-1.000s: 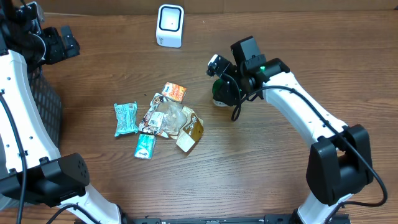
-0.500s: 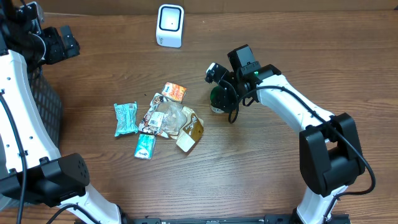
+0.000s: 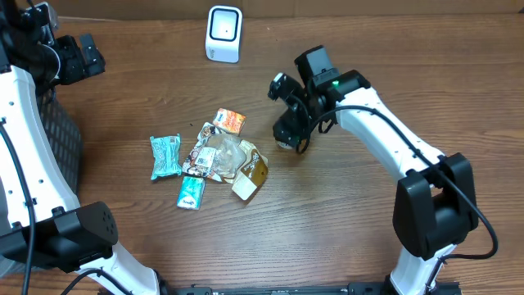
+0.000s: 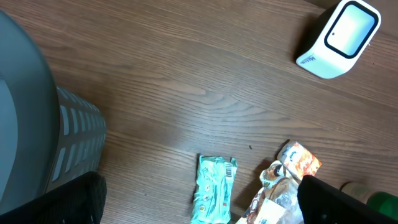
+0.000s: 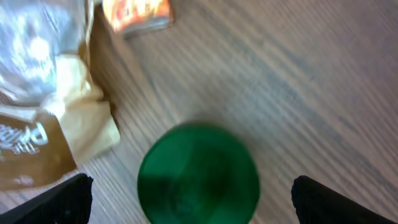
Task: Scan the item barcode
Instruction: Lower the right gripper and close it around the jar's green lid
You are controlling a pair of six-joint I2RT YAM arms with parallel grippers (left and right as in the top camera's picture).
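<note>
The green-capped item [image 5: 198,173] is standing upright on the bench [image 5: 323,74] (cap facing the wrist camera), sitting untouched between the right end effector's [image 5: 204,200] wide-spread fingers, near the snack packets [image 3: 214,157].

You are looking at what seems to be a robot test lab, set up like a small shop checkout. Two white and black robot arms [image 3: 385,138] stand at a brown wooden tabletop [image 3: 327,238]. A white barcode scanner [image 3: 223,34] sits near the far edge. Snack packets [image 3: 214,156] lie in a little pile. A dark mesh basket [image 3: 65,139] stands at the left side.
</note>
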